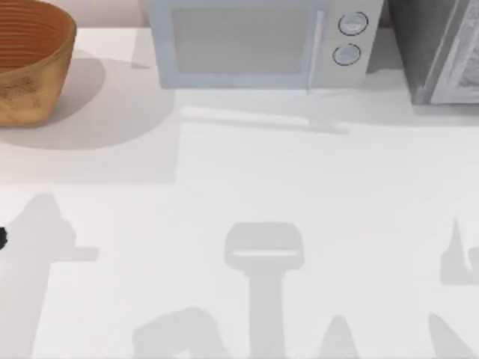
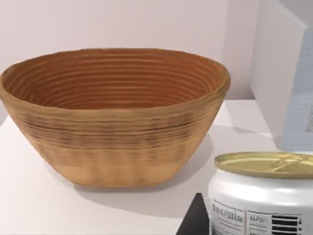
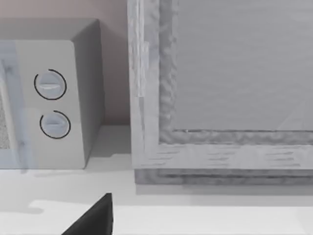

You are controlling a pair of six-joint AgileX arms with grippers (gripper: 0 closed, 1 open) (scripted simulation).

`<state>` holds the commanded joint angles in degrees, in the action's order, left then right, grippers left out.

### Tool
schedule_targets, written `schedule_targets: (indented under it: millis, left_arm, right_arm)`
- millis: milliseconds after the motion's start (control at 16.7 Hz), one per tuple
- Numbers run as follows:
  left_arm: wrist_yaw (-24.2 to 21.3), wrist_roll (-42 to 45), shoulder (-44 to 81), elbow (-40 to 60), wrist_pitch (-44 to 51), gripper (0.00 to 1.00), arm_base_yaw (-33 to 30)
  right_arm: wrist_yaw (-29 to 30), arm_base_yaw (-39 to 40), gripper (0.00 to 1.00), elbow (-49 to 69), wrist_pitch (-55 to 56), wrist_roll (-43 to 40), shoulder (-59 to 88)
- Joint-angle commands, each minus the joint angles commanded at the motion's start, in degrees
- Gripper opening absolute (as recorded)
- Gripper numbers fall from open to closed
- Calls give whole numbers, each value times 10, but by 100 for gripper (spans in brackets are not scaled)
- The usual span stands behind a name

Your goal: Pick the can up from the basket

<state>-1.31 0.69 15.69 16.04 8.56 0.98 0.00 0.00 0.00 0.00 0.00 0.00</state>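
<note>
Can, white-bodied with a dull gold lid, sits close before the left wrist camera, outside the basket and nearer than it, beside a dark fingertip; whether the left gripper grasps it I cannot tell. The basket stands at the table's far left, beside the microwave.

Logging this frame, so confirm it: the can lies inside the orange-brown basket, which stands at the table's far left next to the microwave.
Not quite. The can is not inside the basket: the left wrist view shows it upright, outside and in front of the basket, whose ribbed interior holds nothing visible. The rest stands: in the top view the basket sits at the table's far left, beside the microwave.
</note>
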Motion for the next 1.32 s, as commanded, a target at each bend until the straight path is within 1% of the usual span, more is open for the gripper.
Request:
schedule_targets:
  millis: [180, 360, 840, 960, 1080, 1200, 1320]
  left_arm:
    - [5, -7, -99, -102, -52, 0, -6]
    - [12, -7, -150, -154, -81, 0, -9]
    - [14, -4, -154, -158, -83, 0, -7]
    - [20, 17, -149, -134, -73, 0, 15]
    - [30, 56, -141, -87, -55, 0, 56]
    - [45, 113, -133, -16, -34, 0, 115]
    - [63, 183, -125, 78, -10, 0, 190]
  right_arm:
    - [0, 0, 100, 0, 0, 0, 0]
    - [0, 0, 100, 0, 0, 0, 0]
    - [0, 0, 100, 0, 0, 0, 0]
    - [0, 0, 100, 0, 0, 0, 0]
    - [0, 0, 100, 0, 0, 0, 0]
    - [0, 0, 100, 0, 0, 0, 0]
    - [0, 0, 100, 0, 0, 0, 0]
